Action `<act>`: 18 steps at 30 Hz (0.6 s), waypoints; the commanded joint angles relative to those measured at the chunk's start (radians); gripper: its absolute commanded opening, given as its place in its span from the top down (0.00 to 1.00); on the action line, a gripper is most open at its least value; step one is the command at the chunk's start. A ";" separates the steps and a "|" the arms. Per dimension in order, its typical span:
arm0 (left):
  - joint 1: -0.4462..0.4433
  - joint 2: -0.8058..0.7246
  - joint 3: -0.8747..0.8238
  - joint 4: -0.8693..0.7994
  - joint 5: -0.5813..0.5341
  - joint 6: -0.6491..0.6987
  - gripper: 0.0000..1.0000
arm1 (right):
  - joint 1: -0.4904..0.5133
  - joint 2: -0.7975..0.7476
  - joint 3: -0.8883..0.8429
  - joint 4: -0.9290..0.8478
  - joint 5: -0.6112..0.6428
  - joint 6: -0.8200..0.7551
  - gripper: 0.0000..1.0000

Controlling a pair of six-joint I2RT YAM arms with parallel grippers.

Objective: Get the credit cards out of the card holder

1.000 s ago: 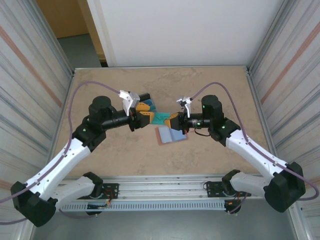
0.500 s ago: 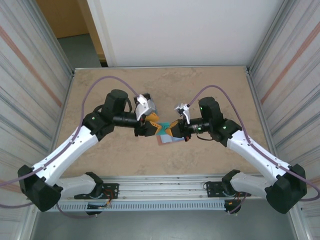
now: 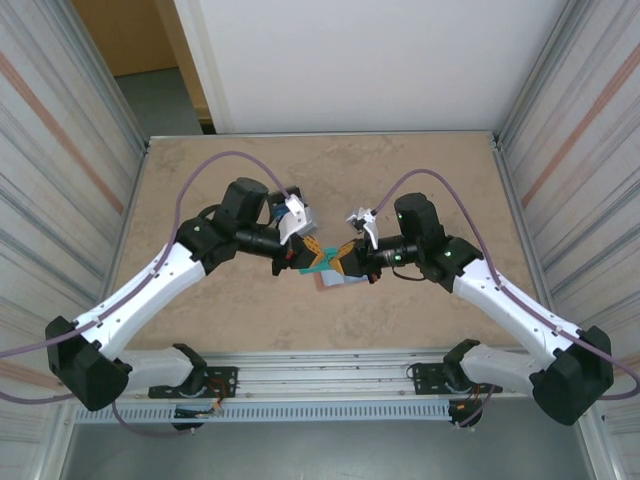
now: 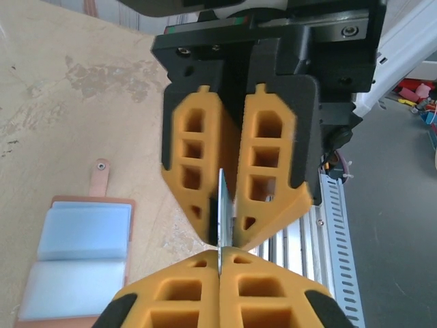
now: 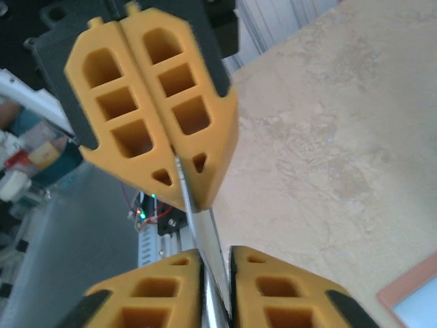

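Observation:
A teal-green credit card [image 3: 326, 258] hangs edge-on between both grippers, above the table. My left gripper [image 3: 309, 255] [image 4: 220, 256] is shut on one end of the card [image 4: 224, 205]. My right gripper [image 3: 346, 257] [image 5: 215, 256] faces it tip to tip; its fingers stand slightly apart around the card's other end [image 5: 199, 222], with a narrow gap showing. The card holder [image 3: 346, 279], a salmon-pink wallet, lies open on the table just under the grippers, its blue-grey lining up and its pink tab [image 4: 100, 179] pointing right.
The tan stone-patterned tabletop [image 3: 420, 180] is ringed by a metal frame. The arm mounting rail [image 3: 320, 385] runs along the near edge. Ribbed walls stand to the left and right.
The left arm swung in from the left and closed on the teal card that the right gripper was holding. Both grippers now meet over the wallet, slightly nearer than before.

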 commanded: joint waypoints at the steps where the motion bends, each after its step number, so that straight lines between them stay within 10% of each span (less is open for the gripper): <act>1: 0.019 -0.002 -0.001 0.043 -0.075 0.037 1.00 | 0.002 -0.005 0.029 -0.033 0.039 -0.012 0.59; 5: 0.088 0.010 -0.035 0.110 -0.170 0.070 1.00 | -0.004 -0.009 0.034 -0.058 0.125 0.001 0.28; 6: 0.113 0.017 -0.042 0.130 -0.181 0.083 1.00 | -0.005 -0.006 0.039 -0.070 0.156 0.008 0.05; 18: 0.282 0.272 -0.051 0.323 -0.298 0.344 1.00 | -0.006 0.000 0.028 -0.070 0.490 0.118 0.01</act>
